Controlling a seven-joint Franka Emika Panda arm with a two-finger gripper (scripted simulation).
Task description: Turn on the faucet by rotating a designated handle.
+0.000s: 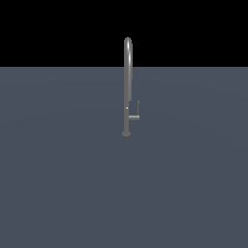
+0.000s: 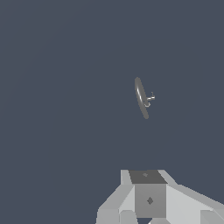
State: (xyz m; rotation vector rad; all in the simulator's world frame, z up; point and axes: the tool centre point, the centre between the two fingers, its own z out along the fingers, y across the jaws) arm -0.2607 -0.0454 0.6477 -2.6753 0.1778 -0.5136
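Note:
The faucet (image 1: 127, 87) is a tall thin grey pipe with a narrow arched top, standing upright on a small round base in the middle of the exterior view. Its handle (image 1: 134, 116) is a short stub sticking out toward the exterior view's right, ending in a thin upright rod. The arm does not show in the exterior view. The wrist view looks down on the faucet (image 2: 141, 97) from above, with the handle (image 2: 150, 99) beside it. Only the grey body of my gripper (image 2: 148, 199) shows at the frame edge, well apart from the faucet. Its fingers are not clearly seen.
A flat grey-blue surface (image 1: 58, 184) stretches around the faucet in both views. A black background lies behind it in the exterior view. No other objects show.

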